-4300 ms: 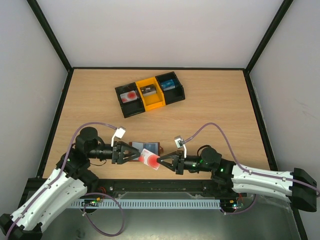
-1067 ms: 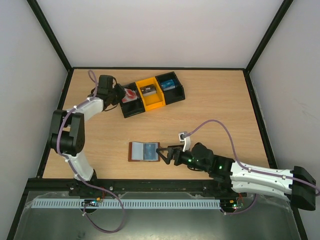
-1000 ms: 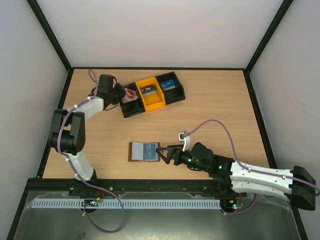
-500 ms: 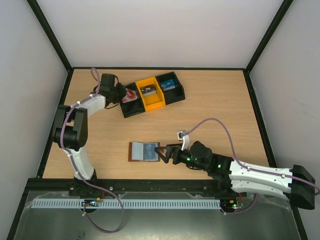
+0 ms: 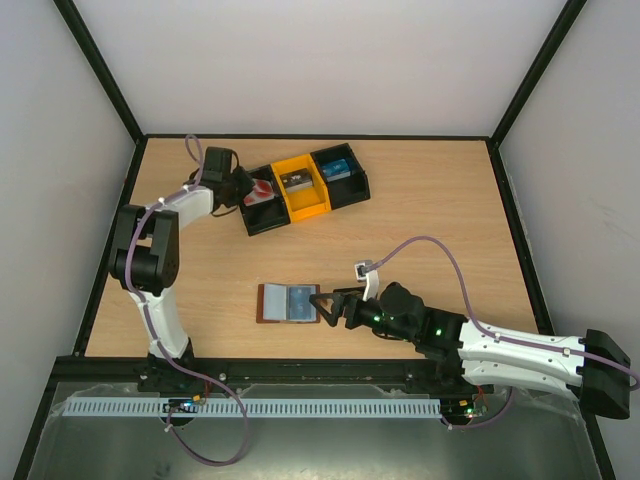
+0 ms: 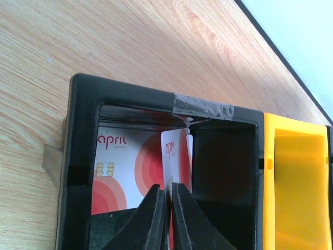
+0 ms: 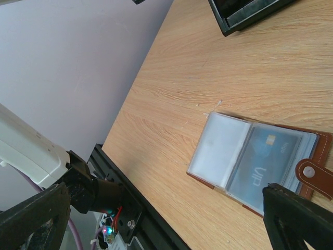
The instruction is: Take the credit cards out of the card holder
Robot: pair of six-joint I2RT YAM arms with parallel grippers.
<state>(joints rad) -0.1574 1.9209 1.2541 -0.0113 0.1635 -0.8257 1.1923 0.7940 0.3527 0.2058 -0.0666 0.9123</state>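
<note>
Card (image 6: pixel 176 152) between left pincer (image 6: pixel 167 194) jaws

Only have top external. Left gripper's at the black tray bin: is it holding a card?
Observer: Yes. The left wrist view shows the left gripper shut on a whitish-red card, upright in the bin.
Operator: Bin otherwise empty?
Observer: No, a chip card lies flat under it.
Operator: Holder emptied?
Observer: No. The right wrist view shows a blue card in the card holder, tab-side pocket.
</note>
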